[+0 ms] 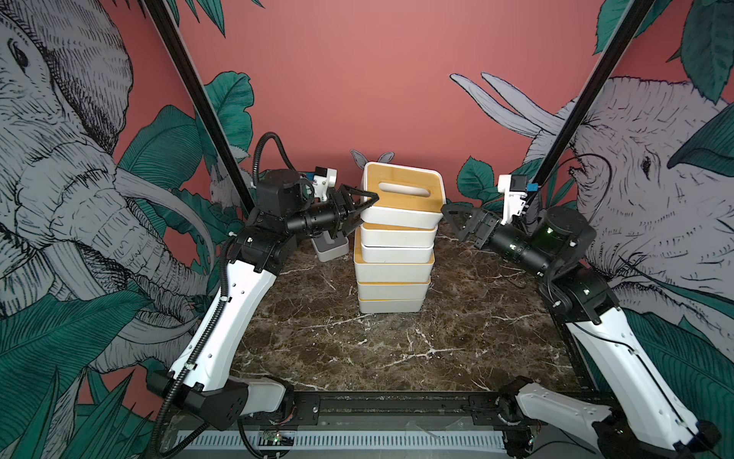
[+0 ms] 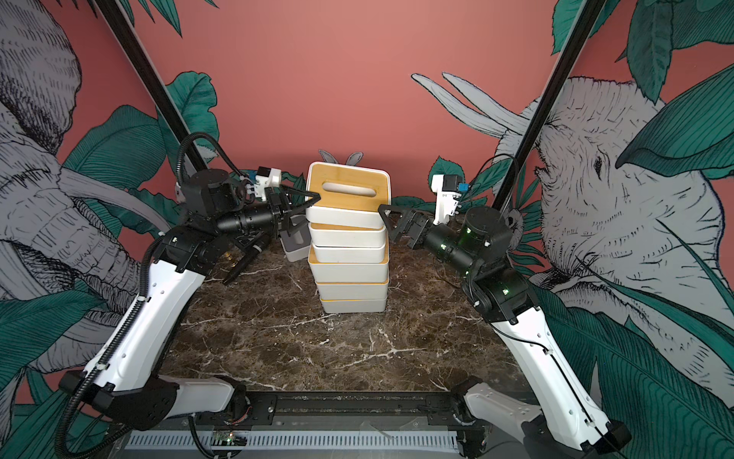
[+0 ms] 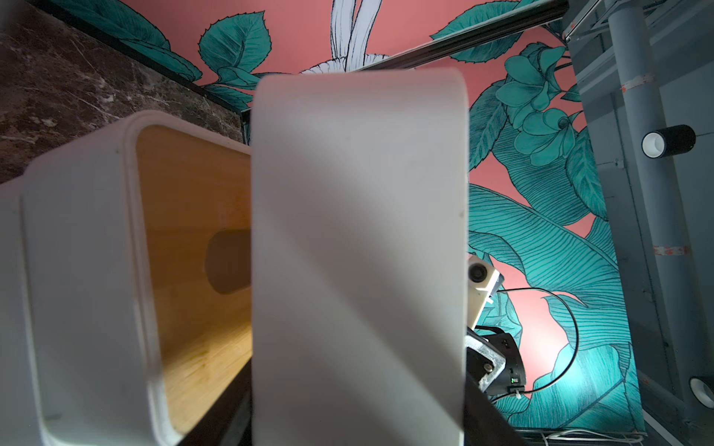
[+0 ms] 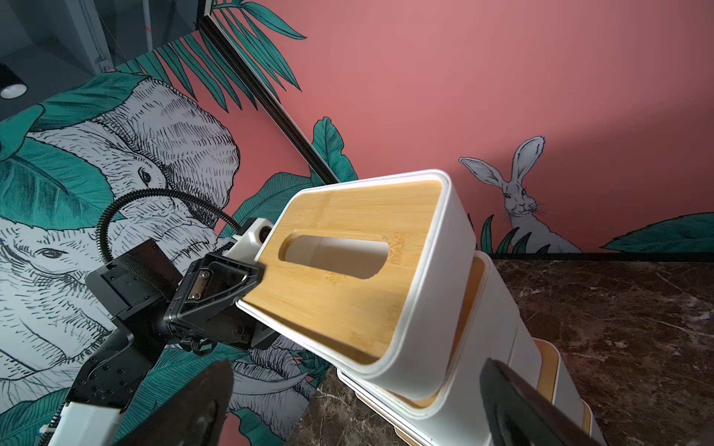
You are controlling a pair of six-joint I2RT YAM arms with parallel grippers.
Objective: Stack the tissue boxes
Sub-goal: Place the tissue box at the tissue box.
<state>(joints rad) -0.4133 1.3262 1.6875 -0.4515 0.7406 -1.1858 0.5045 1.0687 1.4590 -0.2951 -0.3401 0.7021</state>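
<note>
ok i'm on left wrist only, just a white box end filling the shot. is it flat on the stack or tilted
Observer: Tilted. The box leans lid-forward on the stack, not seated flat.
Operator: right gripper?
Observer: The right gripper is open at the box's other end; contact unclear.
Operator: any boxes left
Observer: One grey-lid box, on the table near the left gripper.
</note>
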